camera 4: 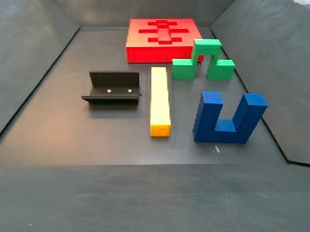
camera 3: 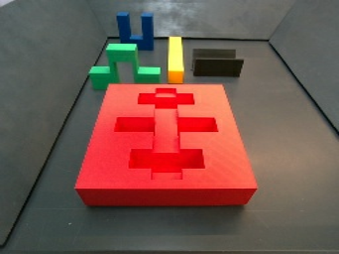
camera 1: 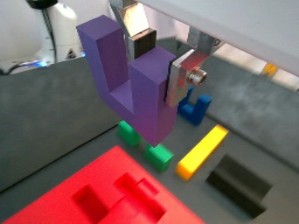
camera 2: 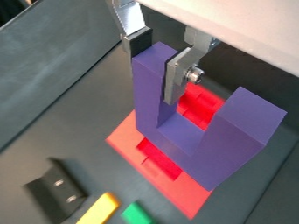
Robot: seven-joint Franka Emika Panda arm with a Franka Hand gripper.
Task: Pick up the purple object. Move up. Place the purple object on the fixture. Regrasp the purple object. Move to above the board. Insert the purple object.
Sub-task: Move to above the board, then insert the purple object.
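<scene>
In both wrist views my gripper (camera 1: pixel 162 66) (camera 2: pixel 158 63) is shut on one prong of the purple object (camera 1: pixel 126 80) (camera 2: pixel 193 122), a U-shaped block held in the air. The red board (camera 1: pixel 87 194) (camera 2: pixel 122 133) lies below it, with its recessed cut-outs showing between the prongs in a wrist view. The board also shows in both side views (camera 3: pixel 166 139) (camera 4: pixel 164 36). The dark fixture (camera 1: pixel 239 184) (camera 2: pixel 55 188) (camera 3: pixel 216 64) (camera 4: pixel 112 89) stands empty on the floor. Neither the gripper nor the purple object shows in the side views.
A blue two-pronged block (camera 1: pixel 195 109) (camera 3: pixel 134 27) (camera 4: pixel 227 118), a yellow bar (camera 1: pixel 201 150) (camera 2: pixel 96 210) (camera 3: pixel 175 58) (camera 4: pixel 159 100) and a green piece (camera 1: pixel 146 144) (camera 3: pixel 122 62) (camera 4: pixel 200 59) lie on the floor near board and fixture. Dark walls ring the floor.
</scene>
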